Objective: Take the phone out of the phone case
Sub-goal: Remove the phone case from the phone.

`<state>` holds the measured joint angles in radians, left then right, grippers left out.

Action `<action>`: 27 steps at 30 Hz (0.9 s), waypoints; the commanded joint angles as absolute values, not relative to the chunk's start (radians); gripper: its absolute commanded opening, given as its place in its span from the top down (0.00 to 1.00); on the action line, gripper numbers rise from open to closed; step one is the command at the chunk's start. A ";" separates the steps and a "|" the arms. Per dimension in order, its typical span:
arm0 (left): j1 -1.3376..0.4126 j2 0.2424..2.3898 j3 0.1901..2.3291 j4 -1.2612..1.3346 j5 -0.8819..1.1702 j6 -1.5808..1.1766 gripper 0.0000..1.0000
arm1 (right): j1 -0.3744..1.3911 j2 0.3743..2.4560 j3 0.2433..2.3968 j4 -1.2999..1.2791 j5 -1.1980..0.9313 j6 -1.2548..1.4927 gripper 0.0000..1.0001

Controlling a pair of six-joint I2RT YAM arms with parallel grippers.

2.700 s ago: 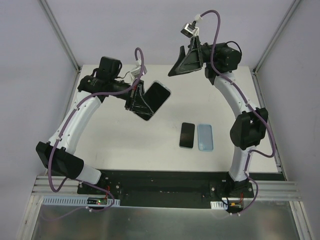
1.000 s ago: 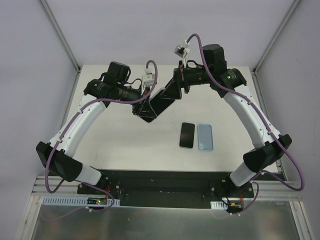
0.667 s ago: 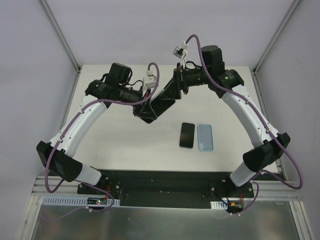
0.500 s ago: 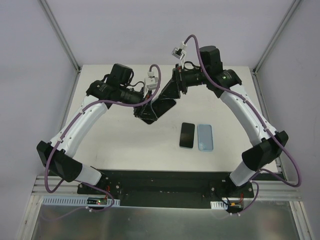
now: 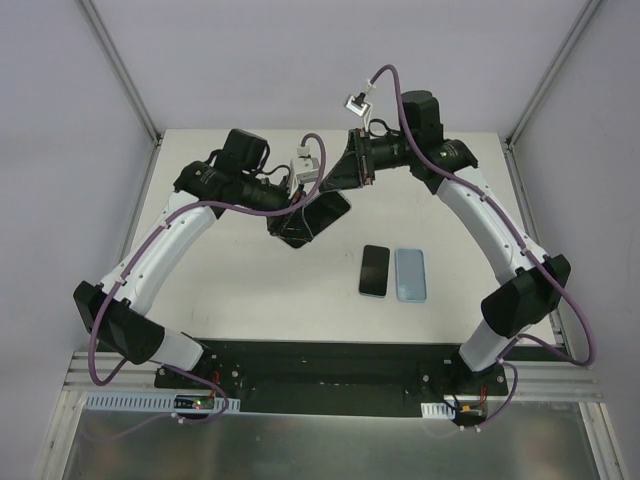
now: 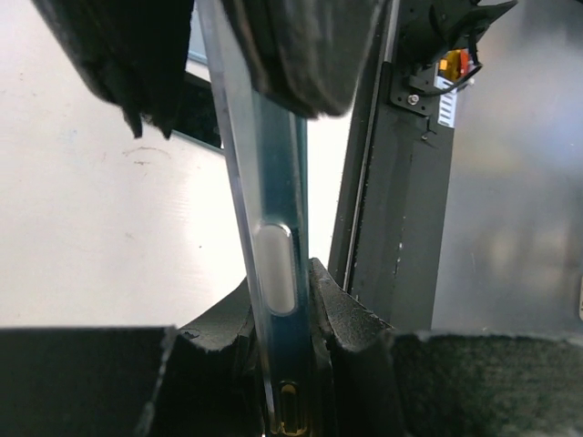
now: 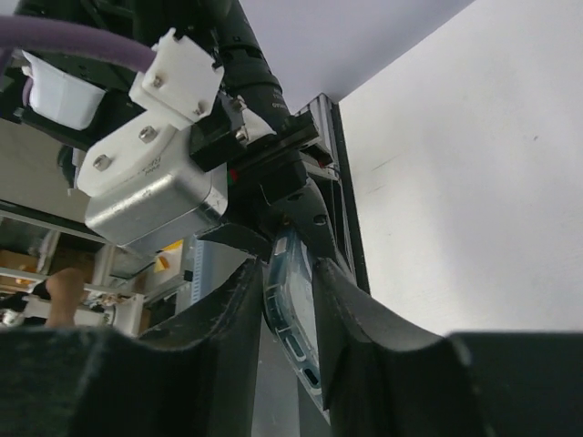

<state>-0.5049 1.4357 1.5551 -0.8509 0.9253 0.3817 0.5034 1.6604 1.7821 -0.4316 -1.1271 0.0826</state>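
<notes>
One phone (image 5: 325, 212), held by left end effector (image 5: 288, 225), straddled by right end effector (image 5: 338, 190)

Far middle is jammed: the left gripper (image 5: 288, 226) pinches the near end of the cased phone (image 5: 318, 212), held aloft. The right gripper (image 5: 343, 183) straddles its far end, arms arching in from both sides. Nearer, a dark phone (image 5: 374, 270) and blue case (image 5: 410, 274) lie side by side; bare table (image 5: 250, 290) shows left of them.

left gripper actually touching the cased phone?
Touching. Left wrist view: left gripper fingers pinch the cased phone from both sides, no gap.
</notes>
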 commanded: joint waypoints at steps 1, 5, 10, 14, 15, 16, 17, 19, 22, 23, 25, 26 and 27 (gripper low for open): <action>-0.526 1.384 1.559 -0.854 0.917 0.437 1.00 | 0.460 1.695 1.750 -0.223 -1.212 0.303 0.75; -0.529 1.385 1.571 -0.862 0.907 0.440 1.00 | 0.456 1.707 1.729 -0.166 -1.238 0.364 0.93; -0.531 1.391 1.574 -0.867 0.914 0.443 1.00 | 0.457 1.700 1.710 -0.147 -1.239 0.368 0.91; -0.531 1.393 1.575 -0.868 0.917 0.448 1.00 | 0.457 1.694 1.701 -0.153 -1.233 0.364 0.91; -0.531 1.393 1.577 -0.870 0.923 0.446 1.00 | 0.457 1.695 1.703 -0.158 -1.230 0.361 0.92; -0.532 1.393 1.580 -0.870 0.923 0.446 1.00 | 0.459 1.697 1.703 -0.167 -1.226 0.359 0.94; -0.534 1.394 1.583 -0.871 0.925 0.448 1.00 | 0.457 1.701 1.704 -0.173 -1.223 0.357 0.97; -0.540 1.396 1.589 -0.880 0.913 0.459 1.00 | 0.459 1.709 1.707 -0.196 -1.210 0.360 1.00; -0.555 1.401 1.606 -0.900 0.893 0.480 1.00 | 0.460 1.713 1.698 -0.213 -1.192 0.360 1.00; -0.560 1.404 1.614 -0.907 0.890 0.485 1.00 | 0.460 1.716 1.698 -0.216 -1.183 0.359 1.00; -0.569 1.407 1.626 -0.917 0.878 0.498 1.00 | 0.460 1.724 1.698 -0.227 -1.174 0.360 1.00; -0.575 1.410 1.632 -0.922 0.870 0.506 1.00 | 0.460 1.727 1.698 -0.232 -1.164 0.362 1.00; -0.580 1.413 1.640 -0.925 0.864 0.511 1.00 | 0.460 1.732 1.698 -0.235 -1.158 0.359 1.00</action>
